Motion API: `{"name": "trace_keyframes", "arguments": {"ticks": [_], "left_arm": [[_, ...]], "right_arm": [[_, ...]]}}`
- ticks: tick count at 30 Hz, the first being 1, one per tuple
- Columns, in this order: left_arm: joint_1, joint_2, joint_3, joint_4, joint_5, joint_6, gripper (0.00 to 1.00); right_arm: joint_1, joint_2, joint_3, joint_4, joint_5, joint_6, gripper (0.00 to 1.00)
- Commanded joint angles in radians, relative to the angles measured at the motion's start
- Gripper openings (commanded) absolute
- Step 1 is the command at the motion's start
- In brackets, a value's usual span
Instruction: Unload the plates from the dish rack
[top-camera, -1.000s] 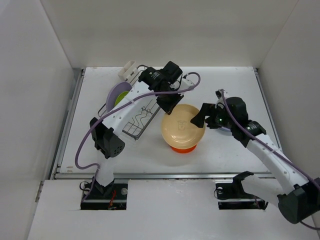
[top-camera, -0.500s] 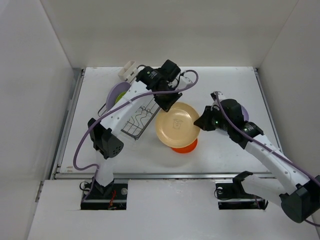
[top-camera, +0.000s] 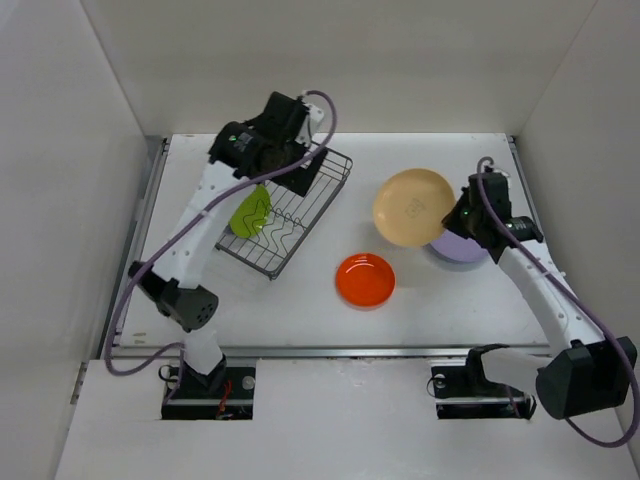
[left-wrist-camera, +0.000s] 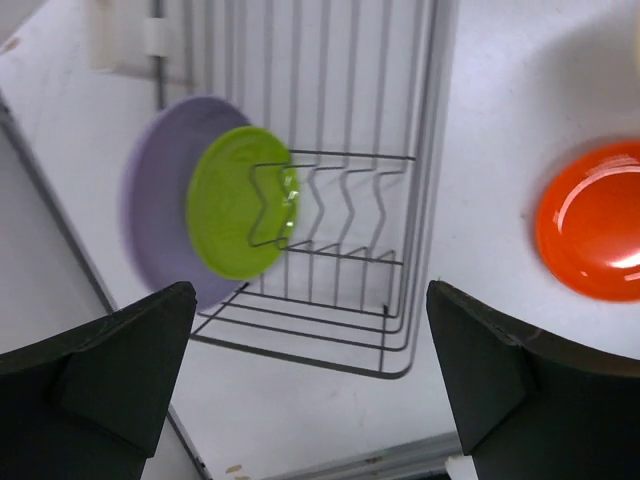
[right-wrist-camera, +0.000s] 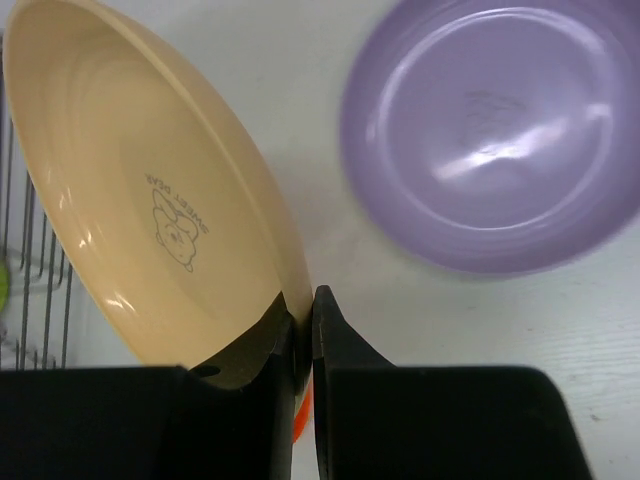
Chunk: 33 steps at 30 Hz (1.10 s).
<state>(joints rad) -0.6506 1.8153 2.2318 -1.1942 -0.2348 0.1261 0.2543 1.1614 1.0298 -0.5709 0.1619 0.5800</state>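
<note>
Right hand (right-wrist-camera: 303, 320) clenched on rim of round cream plastic plate (top-camera: 412, 207), set-down probably next beside lilac plate (right-wrist-camera: 490, 140) at right edge of worktop (top-camera: 430, 160); left hand (left-wrist-camera: 312, 350) released above far-left dark grey wire dish rack (top-camera: 300, 215), green plate (left-wrist-camera: 240, 203) likely next

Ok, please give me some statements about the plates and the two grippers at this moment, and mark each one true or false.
1. The right gripper is shut on the rim of the cream plate. True.
2. The left gripper holds the green plate. False: its jaws stand open and empty above the dish rack.
3. The orange plate stands in the dish rack. False: it lies flat on the table, beside the rack.
4. The green plate and a purple plate stand in the dish rack. True.
5. Only the orange plate lies on the table. False: a second purple plate lies there too, by the right gripper.
</note>
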Motion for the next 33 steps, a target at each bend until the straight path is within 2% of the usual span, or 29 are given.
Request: {"name": "trace_keyframes", "arguments": {"ticks": [1, 7, 11, 15, 20, 23, 27, 28, 29, 31, 33], "left_arm": [[0.058, -0.187, -0.088, 0.05, -0.051, -0.026, 1.0], [0.127, -0.303, -0.271, 0.061, -0.051, -0.005, 1.0], [0.149, -0.324, -0.389, 0.084, -0.051, 0.006, 1.0], [0.161, -0.333, -0.449, 0.103, -0.031, 0.015, 1.0], [0.161, -0.333, -0.449, 0.104, -0.011, 0.024, 1.0], [0.161, -0.333, -0.449, 0.104, 0.008, 0.024, 1.0], [0.161, -0.333, -0.449, 0.104, 0.029, 0.024, 1.0], [0.161, -0.333, -0.449, 0.104, 0.041, 0.024, 1.0], [0.161, -0.333, -0.449, 0.104, 0.055, 0.024, 1.0], [0.161, -0.333, -0.449, 0.104, 0.066, 0.024, 1.0], [0.161, -0.333, -0.44, 0.104, 0.078, 0.024, 1.0]], "right_arm": [[-0.164, -0.011, 0.038, -0.032, 0.019, 0.061, 0.0], [-0.427, -0.034, -0.037, -0.001, -0.053, 0.147, 0.0], [-0.527, -0.013, -0.097, 0.046, -0.105, 0.156, 0.0], [-0.581, 0.023, -0.128, 0.086, -0.159, 0.156, 0.0], [-0.604, 0.112, -0.158, 0.206, -0.275, 0.13, 0.0], [-0.604, 0.181, -0.148, 0.192, -0.306, 0.12, 0.02], [-0.604, 0.192, -0.148, 0.16, -0.306, 0.043, 0.42], [-0.604, 0.175, -0.148, 0.145, -0.291, 0.043, 0.64], [-0.604, 0.161, -0.148, 0.129, -0.253, 0.043, 0.72], [-0.604, 0.113, -0.148, 0.086, -0.214, 0.034, 0.83], [-0.604, 0.063, -0.148, 0.045, -0.191, 0.023, 0.83]]}}
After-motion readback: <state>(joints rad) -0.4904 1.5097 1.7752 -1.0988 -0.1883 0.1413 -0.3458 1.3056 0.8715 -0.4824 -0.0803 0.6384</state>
